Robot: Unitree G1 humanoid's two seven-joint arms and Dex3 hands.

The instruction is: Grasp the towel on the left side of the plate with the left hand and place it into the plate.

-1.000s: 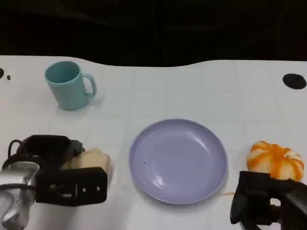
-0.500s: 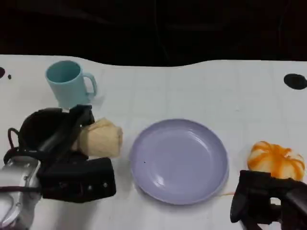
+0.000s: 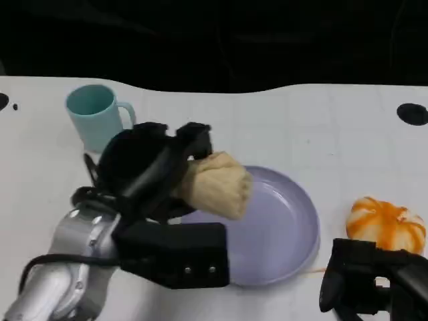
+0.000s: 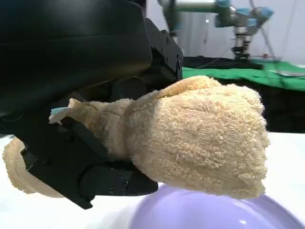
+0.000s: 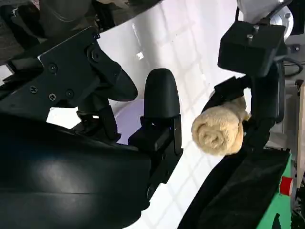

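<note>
Towel [image 3: 217,184], a rolled cream terry cloth with a looped, fuzzy nap, is clamped in the fingers of the left hand [image 3: 150,167] and hangs above the left rim of the lavender plate [image 3: 294,221], not touching it. Step in hand, by judgement: carry over the plate, release pending. Next move calls for lowering toward the plate's centre, then spreading the fingers. Plate is round, smooth and glossy. Right hand [image 3: 374,284] rests near the striped orange pumpkin [image 3: 384,224], holding nothing; its finger spread cannot be judged.
</note>
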